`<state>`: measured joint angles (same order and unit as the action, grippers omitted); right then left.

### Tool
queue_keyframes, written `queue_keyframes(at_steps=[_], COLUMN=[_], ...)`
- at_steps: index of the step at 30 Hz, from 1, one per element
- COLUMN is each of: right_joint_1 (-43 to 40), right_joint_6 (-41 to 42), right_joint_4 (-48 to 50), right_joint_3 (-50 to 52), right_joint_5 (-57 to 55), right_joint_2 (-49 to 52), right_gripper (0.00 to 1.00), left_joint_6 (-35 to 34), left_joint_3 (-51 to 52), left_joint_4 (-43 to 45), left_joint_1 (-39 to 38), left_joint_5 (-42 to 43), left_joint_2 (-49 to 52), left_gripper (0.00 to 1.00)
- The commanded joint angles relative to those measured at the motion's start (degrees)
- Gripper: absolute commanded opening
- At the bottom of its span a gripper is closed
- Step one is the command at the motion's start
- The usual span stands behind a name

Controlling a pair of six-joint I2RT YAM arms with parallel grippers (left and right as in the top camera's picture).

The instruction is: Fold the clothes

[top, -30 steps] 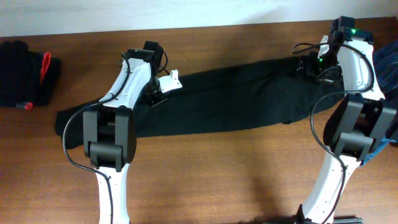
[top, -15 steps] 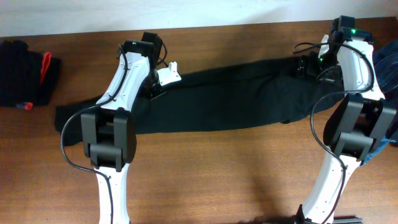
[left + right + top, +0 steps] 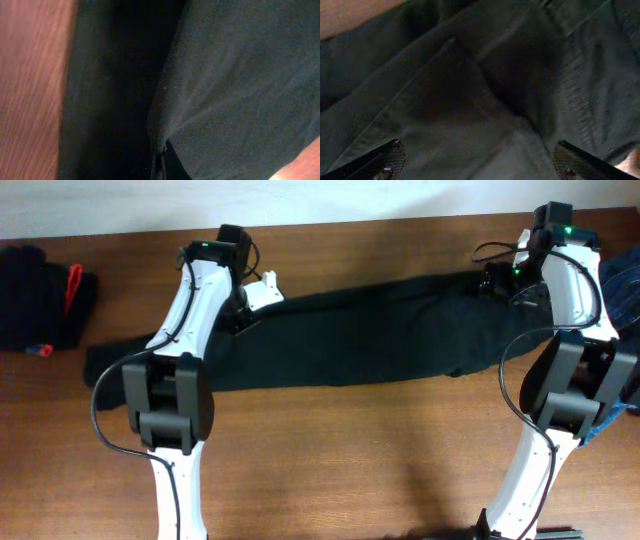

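Black jeans (image 3: 380, 340) lie stretched flat across the wooden table (image 3: 350, 470), running from 9 o'clock toward 2 o'clock in the overhead view, not yet folded. The left gripper (image 3: 159, 169) sits near 11 o'clock on the leg portion, its jaws pinched tight on a small peak of the cloth. The right gripper (image 3: 479, 161) hangs over the waist end near 2 o'clock with its jaws spread wide, holding nothing. The main risk is that the left pinch looks thin; it may have caught only the top layer, so a lift could peel one layer away and leave the other on the wood, giving a crooked fold. A pull from the left alone would likely drag the whole garment sideways, since the waist end is neither pinned nor gripped; the long cloth could skew or bunch. Should the right jaws close where they stand, they might take a thick seam or pocket ridge and slip off, or miss the edge altogether; how close the fingertips are to the fabric cannot be told. A wide sweep could also disturb the folded dark pile (image 3: 35, 305) at 10 o'clock or the blue denim (image 3: 622, 275) at 3 o'clock.
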<state>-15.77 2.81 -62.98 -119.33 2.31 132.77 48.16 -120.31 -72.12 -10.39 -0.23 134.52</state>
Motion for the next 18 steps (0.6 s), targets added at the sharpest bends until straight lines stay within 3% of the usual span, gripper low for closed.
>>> queue_keyframes(at_steps=[1, 18], right_joint_1=[-0.1, -0.2], right_joint_6=[-1.1, -1.1], right_joint_4=[0.9, 3.9], right_joint_3=[0.3, 0.4], right_joint_5=[-1.1, -1.1], right_joint_2=[2.0, 3.8], right_gripper=[0.98, 0.99], left_joint_6=[-2.5, -3.8], left_joint_3=[-1.4, -1.3], left_joint_4=[0.9, 6.8], left_joint_1=[2.8, 4.7], left_joint_5=[-1.0, 1.9], left_joint_2=[0.5, 0.5], left_gripper=[0.00, 0.00])
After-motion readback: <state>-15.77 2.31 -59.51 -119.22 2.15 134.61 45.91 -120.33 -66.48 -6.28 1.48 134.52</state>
